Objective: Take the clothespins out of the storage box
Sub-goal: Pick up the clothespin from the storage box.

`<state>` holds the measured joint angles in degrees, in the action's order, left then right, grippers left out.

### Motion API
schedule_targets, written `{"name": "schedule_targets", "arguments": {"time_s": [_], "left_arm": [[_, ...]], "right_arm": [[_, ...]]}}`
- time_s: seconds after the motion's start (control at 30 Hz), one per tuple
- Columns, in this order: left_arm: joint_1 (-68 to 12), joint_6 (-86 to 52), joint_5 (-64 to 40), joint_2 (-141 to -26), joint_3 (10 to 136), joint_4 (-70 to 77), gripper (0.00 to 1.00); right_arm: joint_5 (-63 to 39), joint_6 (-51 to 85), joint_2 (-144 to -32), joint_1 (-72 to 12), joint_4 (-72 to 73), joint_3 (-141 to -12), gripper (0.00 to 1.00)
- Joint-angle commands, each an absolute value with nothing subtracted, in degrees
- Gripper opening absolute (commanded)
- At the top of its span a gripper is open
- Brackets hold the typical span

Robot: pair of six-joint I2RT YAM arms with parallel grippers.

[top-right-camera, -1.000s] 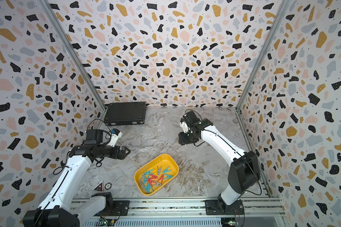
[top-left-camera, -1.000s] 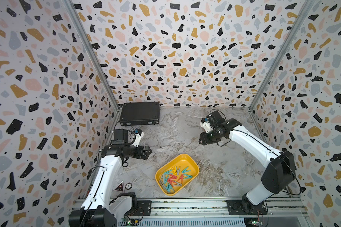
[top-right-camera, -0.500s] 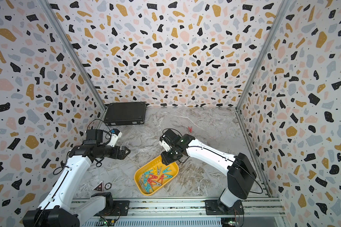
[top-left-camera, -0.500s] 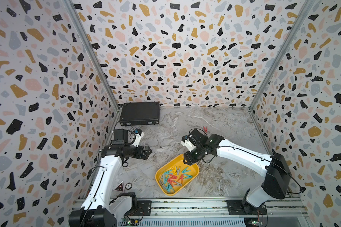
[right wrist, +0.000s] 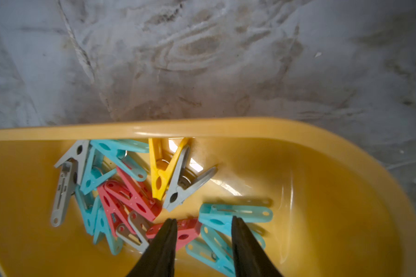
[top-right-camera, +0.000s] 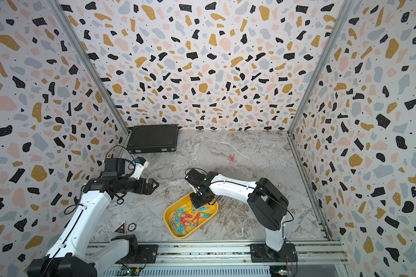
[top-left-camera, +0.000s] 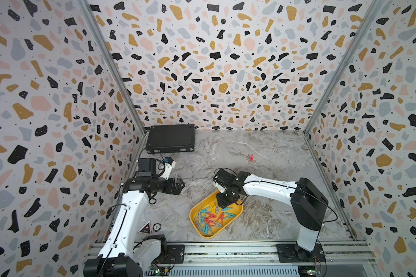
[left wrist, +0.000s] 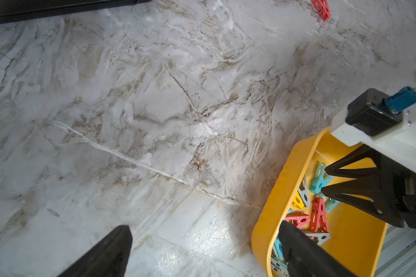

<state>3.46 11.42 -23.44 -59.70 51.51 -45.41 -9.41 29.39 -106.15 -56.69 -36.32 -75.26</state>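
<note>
A jumble of clothespins [right wrist: 130, 196] in the storage box [top-left-camera: 210, 235]: small A-shaped pegs of smooth plastic in red, teal and pale grey, plus a yellow peg [right wrist: 160, 172]. Metal springs at the hinges, oval holes through the legs. All crossed and overlapping. Glossy yellow-orange plastic for the box, shallow, rounded at the corners, with a rolled rim and a shiny bare floor at one end. Set askew near the front edge of the surface [top-left-camera: 274, 153], about midway along it.

Dipped into the box's far end, the right pincer [right wrist: 203, 218]: two slim, matte black, tapering fingers [right wrist: 163, 247], a moderate gap apart. Between the tips, the ends of a red peg [right wrist: 185, 230] and a teal peg [right wrist: 235, 212]; nothing clearly clamped.

Out on the bare surface toward the far edge, well apart from the box, a lone red clothespin [top-left-camera: 250, 157].

Hovering near the left edge, the left pincer [top-left-camera: 179, 186], black and wedge-shaped, jaws spread wide and empty.

Marbled pattern on the surface, grey-white with brown veins and a slight sheen. In the far left corner, a flat black case [top-left-camera: 170, 138], rectangular, with latches along its near side.
</note>
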Motion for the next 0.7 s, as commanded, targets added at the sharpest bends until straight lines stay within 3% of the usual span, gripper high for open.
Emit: {"name": "schedule_targets", "arguments": {"time_s": [0.0,0.67], "left_arm": [[3.3,12.5,-23.4,-58.8,50.9,-44.8,1.0],[3.3,12.5,-23.7,-58.8,50.8,-44.7,1.0]], "right_arm": [[-6.3,31.5,-106.1,-56.8,-35.8,-77.1,0.4],[-9.4,31.9,-111.7,-56.9,-35.1,-79.8,0.41]]}}
